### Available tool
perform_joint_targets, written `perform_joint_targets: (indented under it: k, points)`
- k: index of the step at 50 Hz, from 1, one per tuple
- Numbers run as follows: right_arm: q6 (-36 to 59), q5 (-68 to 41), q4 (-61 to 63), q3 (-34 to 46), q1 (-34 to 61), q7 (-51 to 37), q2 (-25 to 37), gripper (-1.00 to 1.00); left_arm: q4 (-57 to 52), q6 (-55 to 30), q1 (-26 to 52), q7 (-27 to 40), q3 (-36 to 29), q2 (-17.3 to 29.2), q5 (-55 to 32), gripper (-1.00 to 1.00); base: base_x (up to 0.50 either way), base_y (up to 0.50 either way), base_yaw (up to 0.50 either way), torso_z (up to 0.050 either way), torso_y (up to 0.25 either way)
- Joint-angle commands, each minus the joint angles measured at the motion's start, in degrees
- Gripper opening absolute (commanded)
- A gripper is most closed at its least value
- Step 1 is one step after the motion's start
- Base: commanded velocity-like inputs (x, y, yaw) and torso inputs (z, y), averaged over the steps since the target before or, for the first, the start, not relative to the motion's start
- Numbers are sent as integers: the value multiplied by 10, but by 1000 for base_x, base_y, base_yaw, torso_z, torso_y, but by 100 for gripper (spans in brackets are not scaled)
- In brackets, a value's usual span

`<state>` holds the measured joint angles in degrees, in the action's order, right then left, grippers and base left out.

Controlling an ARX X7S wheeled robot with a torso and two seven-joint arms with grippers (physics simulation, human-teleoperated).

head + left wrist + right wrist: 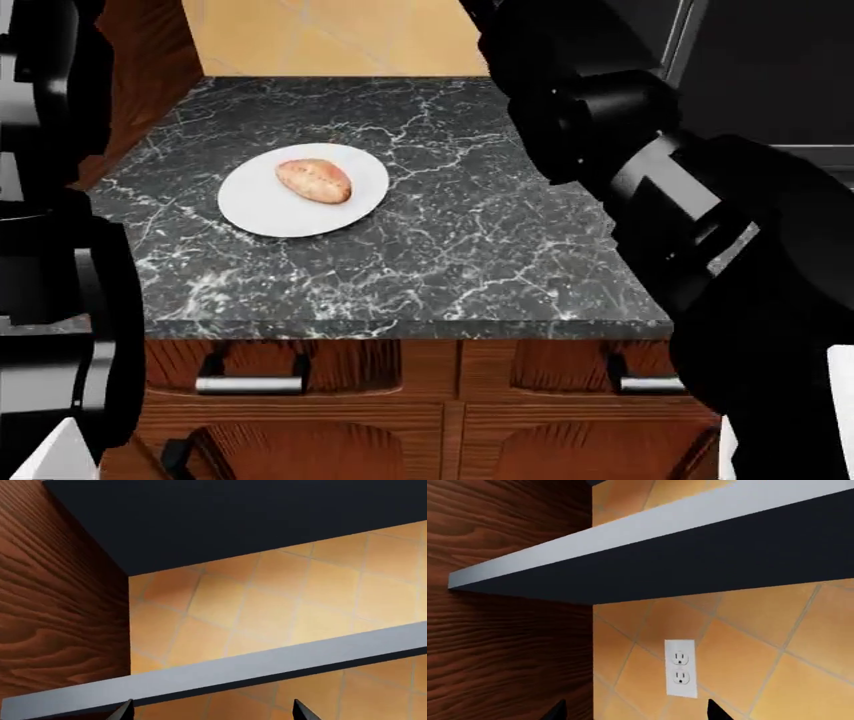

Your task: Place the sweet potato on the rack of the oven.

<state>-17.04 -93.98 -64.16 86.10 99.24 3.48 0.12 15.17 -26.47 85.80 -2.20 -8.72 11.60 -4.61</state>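
The sweet potato (315,180), orange-brown and oval, lies on a round white plate (267,215) on the black marble counter (454,260) in the head view. Both arms are raised at that view's sides, well above the counter, and neither gripper shows there. My left gripper (212,711) is open, its two dark fingertips far apart and empty, facing tiled wall and a grey shelf. Pointed at the tiled wall, my right gripper (636,711) is open and empty too. A dark panel with a grey frame (687,40) stands at the far right; the oven and its rack cannot be made out.
Grey floating shelves (220,672) (647,535) and a wood side panel (60,605) lie ahead of the wrists. A white wall outlet (681,668) sits on the orange tiles. Wood drawers with metal handles (250,383) run below the counter's front edge.
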Motion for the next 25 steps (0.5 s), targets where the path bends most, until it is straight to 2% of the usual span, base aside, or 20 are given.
perform_joint_targets:
  k: [1, 16, 25]
  points:
    - [-20, -51, -19, 55, 13, -1, -1, 100, -14, -9, 9, 5, -3, 2, 0, 100, 500, 238, 0, 0, 0]
    - [-9, -42, -9, 49, 9, -2, -1, 100, -16, -2, 4, 1, 0, 8, -9, 100, 448, 320, 0, 0, 0]
    - [64, -27, -26, 55, 1, 192, -1, 100, -21, -12, 11, -8, -6, 3, -19, 100, 0, 0, 0, 0, 0]
